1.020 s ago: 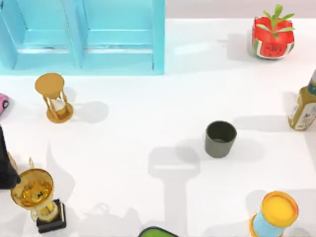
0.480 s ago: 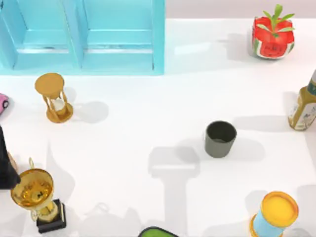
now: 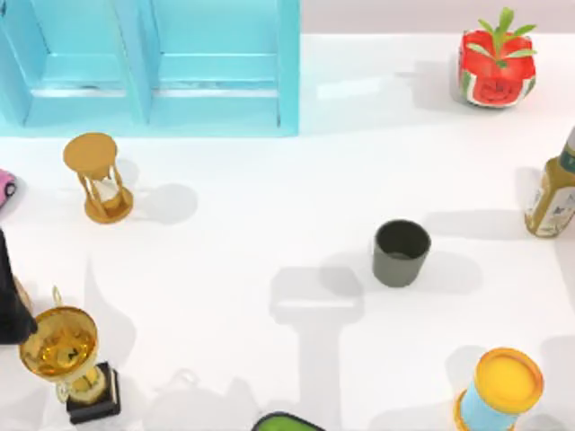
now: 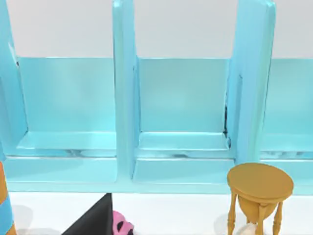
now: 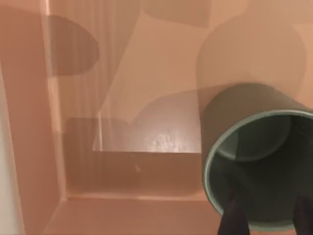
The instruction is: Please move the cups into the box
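Pinching with right gripper point(image 5: 266, 223) the rim wall of one small dark grey matte handleless cup point(image 5: 244, 147) over tan open box point(image 5: 29, 147), judging it light, rigid, slightly slippery, its twin cup point(image 3: 402, 253) sitting right of centre, left gripper point(image 3: 9, 310) idling far left.

The top view looks down at a slant on the white table point(image 3: 269, 224); the left wrist view faces level and close at the blue shelf point(image 4: 181, 98), sharing the hourglass point(image 3: 97, 177); the right wrist view looks very near into a tan box point(image 5: 122, 161).
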{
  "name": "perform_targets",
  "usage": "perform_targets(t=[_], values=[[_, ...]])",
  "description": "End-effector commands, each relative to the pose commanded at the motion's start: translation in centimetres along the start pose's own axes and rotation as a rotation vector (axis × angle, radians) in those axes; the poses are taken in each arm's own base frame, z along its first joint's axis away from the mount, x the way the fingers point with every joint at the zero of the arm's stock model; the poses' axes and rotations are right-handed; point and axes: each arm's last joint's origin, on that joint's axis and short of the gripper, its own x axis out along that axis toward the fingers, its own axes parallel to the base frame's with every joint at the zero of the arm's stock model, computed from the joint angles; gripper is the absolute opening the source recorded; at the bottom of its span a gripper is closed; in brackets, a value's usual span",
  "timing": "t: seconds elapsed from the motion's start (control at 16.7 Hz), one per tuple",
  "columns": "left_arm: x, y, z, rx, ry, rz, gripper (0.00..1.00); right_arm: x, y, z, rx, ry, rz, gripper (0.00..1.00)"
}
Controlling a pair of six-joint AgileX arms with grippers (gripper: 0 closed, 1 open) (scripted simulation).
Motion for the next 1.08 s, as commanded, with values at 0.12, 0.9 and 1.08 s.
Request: perform_targets(t=[0.12,0.9,1.08], values=[[0.00,0.00,0.00,0.000,0.000,0.000,1.00,0.00,0.00,0.00,0.000,0.000,0.000,0.68],[0.00,0.00,0.00,0.000,0.000,0.000,1.00,-0.02,0.02,0.01,-0.001,-0.001,0.000,1.00],[0.00,0.00,0.00,0.000,0.000,0.000,1.00,-0.94,-0.10,0.22,0.002,0.001,0.003,1.00]])
